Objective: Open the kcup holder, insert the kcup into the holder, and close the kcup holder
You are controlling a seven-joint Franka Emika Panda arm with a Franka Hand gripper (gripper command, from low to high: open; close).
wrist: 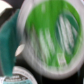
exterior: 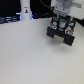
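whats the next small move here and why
Probably a short, slow descent straight down: in the exterior view the gripper hangs right over the black boxy kcup holder, and the blurred green-and-white round top of the kcup fills the wrist view. Whether the cup is gripped cannot be told, so go gently.

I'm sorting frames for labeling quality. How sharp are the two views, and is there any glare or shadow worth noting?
Exterior view: low resolution and soft; the pincer casts a faint shadow on the pale table, and the white bottle-shaped thing looks slightly overexposed. Wrist view: heavily blurred, the kcup's green top fills the frame with smeared streaks, far too close for focus.
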